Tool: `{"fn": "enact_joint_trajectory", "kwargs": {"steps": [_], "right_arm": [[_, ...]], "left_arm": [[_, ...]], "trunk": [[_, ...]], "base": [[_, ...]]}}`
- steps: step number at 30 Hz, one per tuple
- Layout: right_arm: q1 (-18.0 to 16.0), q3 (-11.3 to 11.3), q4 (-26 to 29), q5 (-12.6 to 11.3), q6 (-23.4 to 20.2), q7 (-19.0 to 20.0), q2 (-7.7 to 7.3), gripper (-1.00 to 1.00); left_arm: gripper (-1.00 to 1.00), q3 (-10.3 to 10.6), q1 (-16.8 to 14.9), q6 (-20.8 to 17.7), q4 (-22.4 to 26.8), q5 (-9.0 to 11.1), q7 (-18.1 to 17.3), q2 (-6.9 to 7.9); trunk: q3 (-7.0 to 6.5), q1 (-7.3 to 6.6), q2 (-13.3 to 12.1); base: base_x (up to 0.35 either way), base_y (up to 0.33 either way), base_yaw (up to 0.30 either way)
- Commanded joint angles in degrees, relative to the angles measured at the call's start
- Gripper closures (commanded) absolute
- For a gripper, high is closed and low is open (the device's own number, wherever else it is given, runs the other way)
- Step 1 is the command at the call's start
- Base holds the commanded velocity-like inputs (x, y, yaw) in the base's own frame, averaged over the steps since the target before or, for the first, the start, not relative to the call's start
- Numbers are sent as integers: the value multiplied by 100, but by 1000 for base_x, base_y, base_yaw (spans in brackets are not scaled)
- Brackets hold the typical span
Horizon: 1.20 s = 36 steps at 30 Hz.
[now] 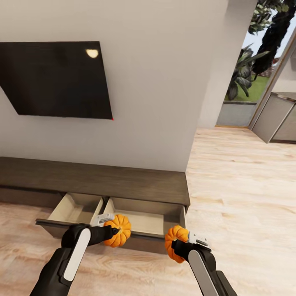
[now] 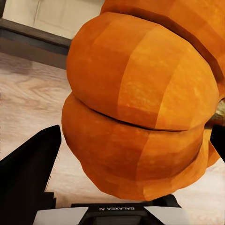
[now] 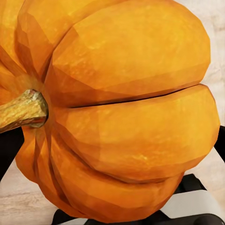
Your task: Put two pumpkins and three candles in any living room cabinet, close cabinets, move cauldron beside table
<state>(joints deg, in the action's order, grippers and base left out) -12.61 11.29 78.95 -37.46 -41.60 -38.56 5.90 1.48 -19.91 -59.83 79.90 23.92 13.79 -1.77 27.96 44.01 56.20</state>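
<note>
Each gripper's fingers clasped a ribbed orange pumpkin, left and right, needing lowering into the long dark-brown wooden cabinet's open drawers.

Two pumpkins: one at the left end effector, one at the right end effector; each also seen close up from the wrists. Two arms, two end effectors. One long low cabinet, with two drawers pulled open. One dark screen on the wall. One doorway with greenery beyond.
</note>
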Motion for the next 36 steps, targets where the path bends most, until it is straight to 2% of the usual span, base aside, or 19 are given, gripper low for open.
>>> {"fn": "enact_joint_trajectory", "kwargs": {"steps": [1,36], "right_arm": [[-5,-1,7,-56,-6,-56,-1,100],[-5,-21,-3,-77,12,-56,-1,100]], "left_arm": [[100,13,-4,-17,7,69,69,0],[100,37,-4,-17,8,69,70,-8]], "trunk": [[6,2,4],[6,2,4]], "base": [[187,0,0],[102,9,0]]}}
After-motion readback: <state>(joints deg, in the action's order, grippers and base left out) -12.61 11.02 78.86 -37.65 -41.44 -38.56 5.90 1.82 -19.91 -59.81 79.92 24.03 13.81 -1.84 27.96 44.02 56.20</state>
